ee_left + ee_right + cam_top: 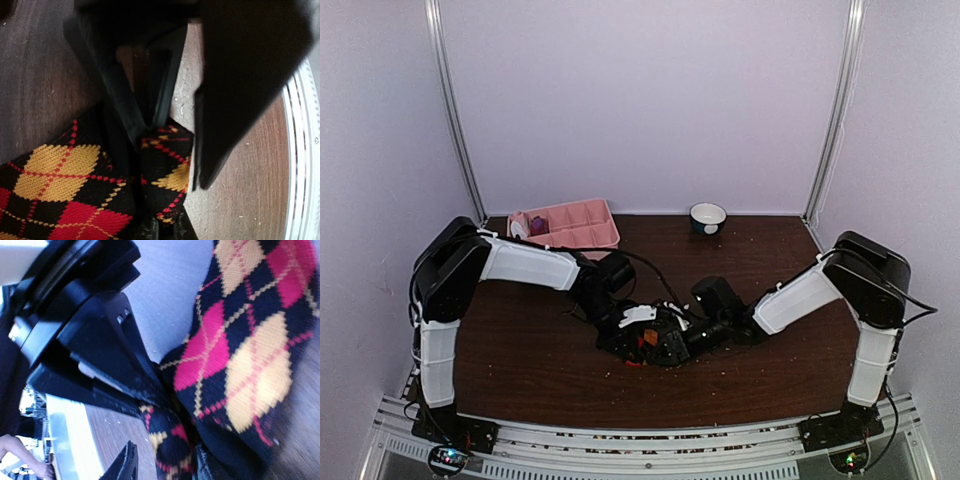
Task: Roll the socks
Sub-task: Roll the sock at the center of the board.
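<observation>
Left pincer [148, 128] alone pinches the sock [55, 172]; right pincer [165, 467] stands parted around it, so the roll may unfurl.

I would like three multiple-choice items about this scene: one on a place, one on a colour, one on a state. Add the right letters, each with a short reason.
1. Where on the table does the pink tray stand?
A. at the near edge
B. at the back right corner
C. at the back left

2. Which colours are the diamonds on the black sock?
A. red and yellow-orange
B. blue and green
C. white and grey

3. In what state is the left gripper?
A. wide open above the sock
B. shut on a fold of the sock
C. holding the pink tray

Right letters:
1 C: the top view shows the tray by the back wall, on the left.
2 A: the left wrist view shows these diamonds close up.
3 B: the left wrist view shows it closed on pinched fabric.
</observation>
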Tool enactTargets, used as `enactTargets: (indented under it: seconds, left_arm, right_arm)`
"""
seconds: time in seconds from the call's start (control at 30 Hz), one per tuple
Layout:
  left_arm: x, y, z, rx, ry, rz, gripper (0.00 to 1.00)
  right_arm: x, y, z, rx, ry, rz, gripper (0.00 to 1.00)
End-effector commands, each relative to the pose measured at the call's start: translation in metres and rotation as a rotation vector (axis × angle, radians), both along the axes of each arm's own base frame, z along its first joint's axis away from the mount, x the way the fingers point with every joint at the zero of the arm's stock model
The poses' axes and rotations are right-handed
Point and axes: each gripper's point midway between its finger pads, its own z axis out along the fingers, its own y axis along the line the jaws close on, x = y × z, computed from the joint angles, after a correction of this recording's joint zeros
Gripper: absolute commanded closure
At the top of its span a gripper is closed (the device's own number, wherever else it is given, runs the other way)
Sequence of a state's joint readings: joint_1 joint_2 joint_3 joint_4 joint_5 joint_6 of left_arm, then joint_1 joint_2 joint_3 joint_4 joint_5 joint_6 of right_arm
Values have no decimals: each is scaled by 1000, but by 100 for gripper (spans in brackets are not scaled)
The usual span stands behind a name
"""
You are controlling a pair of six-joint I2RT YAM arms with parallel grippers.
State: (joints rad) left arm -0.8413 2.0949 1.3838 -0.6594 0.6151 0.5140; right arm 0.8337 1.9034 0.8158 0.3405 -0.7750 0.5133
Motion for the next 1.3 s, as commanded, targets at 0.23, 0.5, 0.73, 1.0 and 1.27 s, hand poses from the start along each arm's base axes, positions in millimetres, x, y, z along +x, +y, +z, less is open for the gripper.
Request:
enactTargets:
  seconds: [0.23, 0.5, 0.73, 1.0, 1.27]
  left_arm:
    - [-4, 41, -48, 266, 99, 65, 100]
    - [-7, 40, -41, 247, 230, 82, 100]
    - [-7, 43, -38, 236, 353, 105, 100]
    - [-3, 49, -48, 282, 364, 126, 100]
    - [4, 54, -60, 340, 347, 132, 100]
  right_arm:
    - [-7, -105, -56, -446, -93, -81, 0]
    - [24, -138, -36, -563, -271, -244, 0]
    - [66, -138, 48, -242, -484, -576, 0]
    - [67, -131, 95, -179, -801, -548, 0]
    - [69, -159, 102, 66, -677, -700, 0]
